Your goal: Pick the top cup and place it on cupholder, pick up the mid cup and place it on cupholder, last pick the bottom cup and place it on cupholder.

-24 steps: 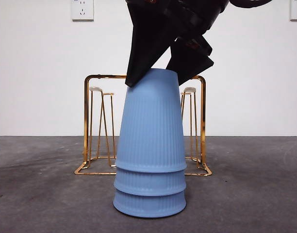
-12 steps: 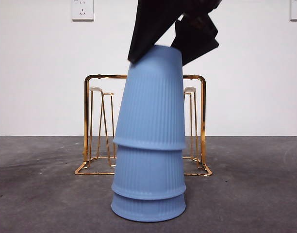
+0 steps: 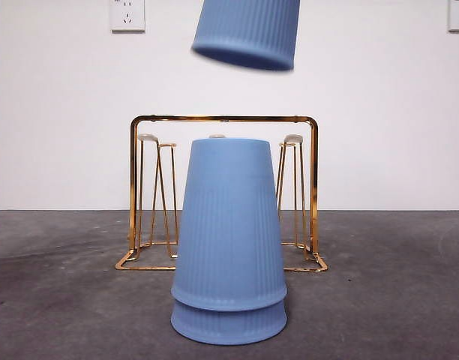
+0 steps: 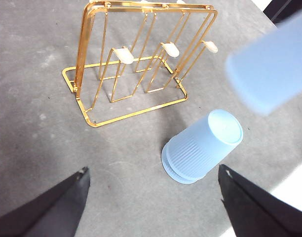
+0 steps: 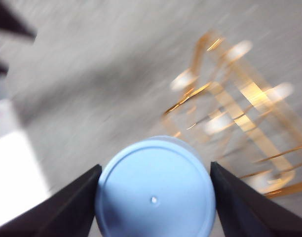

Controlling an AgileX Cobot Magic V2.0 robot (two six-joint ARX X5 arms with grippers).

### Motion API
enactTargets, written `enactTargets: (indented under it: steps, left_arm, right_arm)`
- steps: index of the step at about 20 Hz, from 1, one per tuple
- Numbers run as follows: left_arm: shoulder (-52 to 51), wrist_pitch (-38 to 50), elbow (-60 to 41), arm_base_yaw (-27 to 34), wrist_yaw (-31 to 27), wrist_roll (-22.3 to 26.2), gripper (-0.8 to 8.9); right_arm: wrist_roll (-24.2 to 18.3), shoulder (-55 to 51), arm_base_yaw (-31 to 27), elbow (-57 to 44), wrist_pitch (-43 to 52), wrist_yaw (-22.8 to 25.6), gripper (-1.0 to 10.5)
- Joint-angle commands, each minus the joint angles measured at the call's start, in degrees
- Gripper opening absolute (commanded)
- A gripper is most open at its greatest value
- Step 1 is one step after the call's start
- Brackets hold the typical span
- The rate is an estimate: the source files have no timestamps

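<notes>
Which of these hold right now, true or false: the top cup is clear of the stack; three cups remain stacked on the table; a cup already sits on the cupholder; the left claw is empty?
1. The top cup is lifted clear of the stack. True; the right claw grips it.
2. Three cups remain stacked on the table. False: two remain, the mid cup over the bottom cup.
3. A cup already sits on the cupholder. False: its prongs are bare.
4. The left claw is empty. True; its jaws stand open above the table.
</notes>
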Motion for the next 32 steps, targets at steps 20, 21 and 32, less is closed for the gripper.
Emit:
enactTargets:
  steps: [20,21,32]
  left_arm:
    - [0.2,0.3,0.9,-0.2,0.3,0.4,4.09]
    - [0.2,0.3,0.9,-0.2,0.3,0.4,4.09]
    - [0.2,0.3,0.9,-0.2,0.3,0.4,4.09]
  right_arm:
    - [-0.5,20.0,-16.5,3.7,4.1,-3.1,2.8]
    - [-0.5,20.7,-16.5,3.0,4.6,-3.1,2.8]
    - [0.7,21.1,-16.2,-7.5,11.0,-3.3,4.3]
